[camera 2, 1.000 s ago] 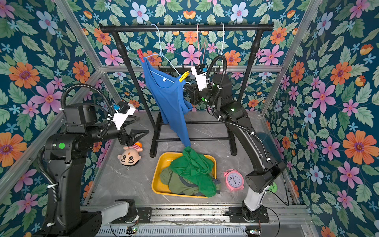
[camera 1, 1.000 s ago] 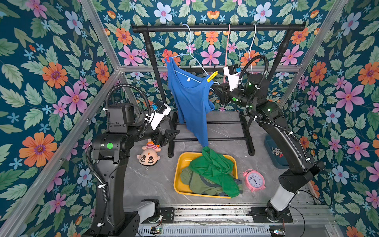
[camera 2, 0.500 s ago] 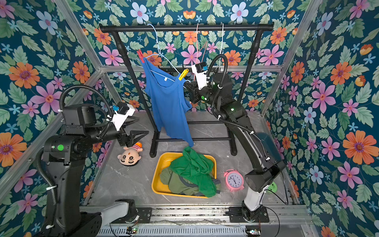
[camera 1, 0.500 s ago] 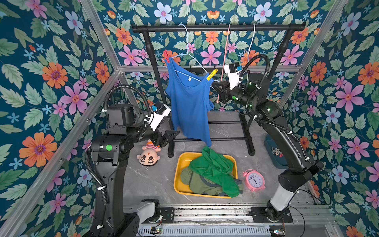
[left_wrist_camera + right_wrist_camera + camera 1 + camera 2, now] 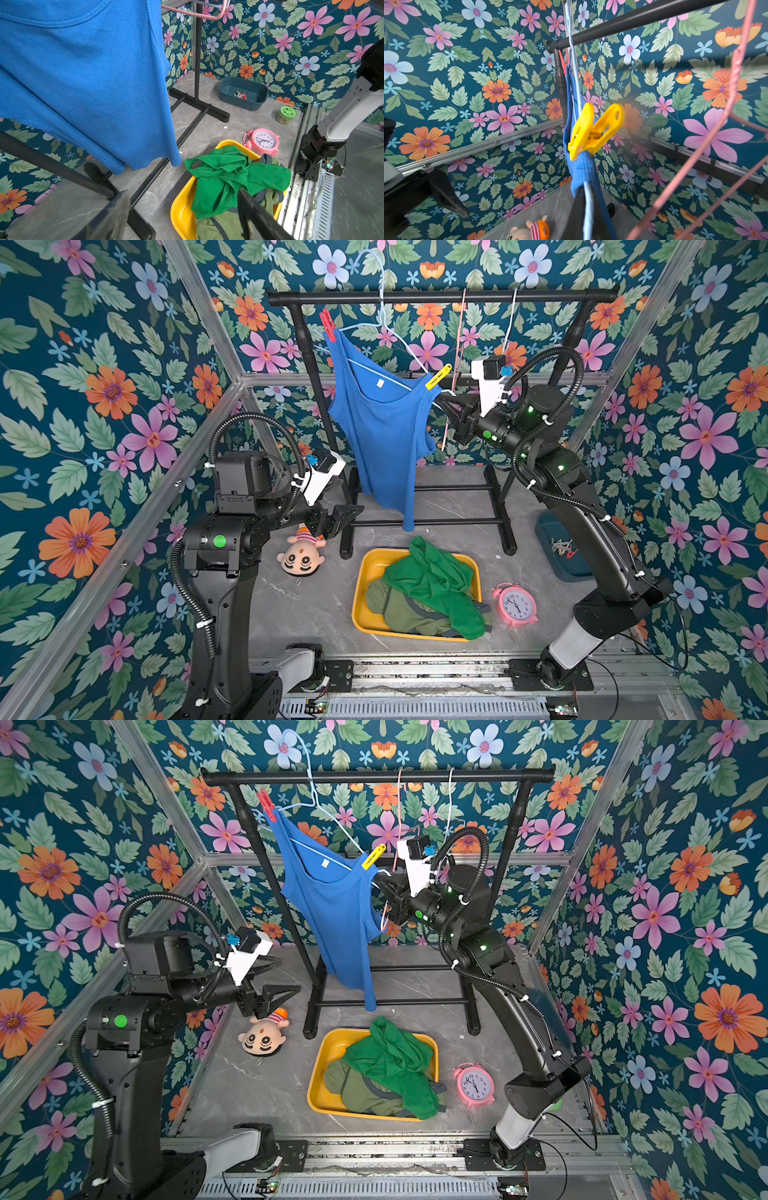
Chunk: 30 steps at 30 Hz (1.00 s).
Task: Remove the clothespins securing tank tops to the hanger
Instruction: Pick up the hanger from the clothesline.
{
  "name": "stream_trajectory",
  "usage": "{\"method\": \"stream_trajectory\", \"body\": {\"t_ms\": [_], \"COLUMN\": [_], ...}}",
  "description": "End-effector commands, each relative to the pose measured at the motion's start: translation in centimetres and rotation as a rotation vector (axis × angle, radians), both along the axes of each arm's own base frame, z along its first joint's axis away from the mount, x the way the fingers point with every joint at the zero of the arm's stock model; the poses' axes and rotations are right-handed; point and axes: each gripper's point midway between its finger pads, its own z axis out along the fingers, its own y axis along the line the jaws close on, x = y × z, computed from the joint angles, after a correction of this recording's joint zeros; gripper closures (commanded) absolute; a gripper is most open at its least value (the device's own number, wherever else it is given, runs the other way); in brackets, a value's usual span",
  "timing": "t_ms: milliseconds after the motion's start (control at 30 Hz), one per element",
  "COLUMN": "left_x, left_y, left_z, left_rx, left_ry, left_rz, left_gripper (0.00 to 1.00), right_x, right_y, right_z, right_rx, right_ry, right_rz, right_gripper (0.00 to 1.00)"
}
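Two fasteners on blue tank top [image 5: 382, 439] and hanger [image 5: 588, 199]: red clothespin [image 5: 328, 325], yellow clothespin [image 5: 438, 376]. Right jaws pinch hanger end; left jaws spread.

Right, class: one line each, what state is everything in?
Blue top: hung, both straps pinned.
Yellow pin: clipped on.
Red pin: clipped on.
Green top: off, in tub.
Olive top: in tub, underneath.
Left gripper: open, empty.
Right gripper: shut on hanger.
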Motion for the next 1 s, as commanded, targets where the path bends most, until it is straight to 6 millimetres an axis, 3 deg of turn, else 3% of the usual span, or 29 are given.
{"method": "stream_trajectory", "body": {"t_ms": [0, 233, 600, 967], "left_x": [-0.4, -0.3, -1.4, -2.8], "left_y": [0.0, 0.7, 1.4, 1.5], "left_z": [0.4, 4.2, 11.2, 15.0], "left_rx": [-0.007, -0.025, -0.084, -0.130], "left_ry": [-0.009, -0.118, -0.288, -0.384], "left_rz": [-0.003, 0.052, 0.085, 0.075], "left_gripper": [0.17, 0.16, 0.15, 0.14], "right_x": [-2.6, -5.2, -9.4, -15.7], "right_y": [-1.4, -2.2, -2.8, -5.9], "right_z": [4.2, 4.5, 2.1, 2.6], "right_rx": [0.057, 0.029, -0.063, -0.087], "right_ry": [-0.127, -0.118, -0.064, -0.090], "right_rz": [0.002, 0.038, 0.138, 0.169], "right_gripper": [1.00, 1.00, 1.00, 1.00]}}
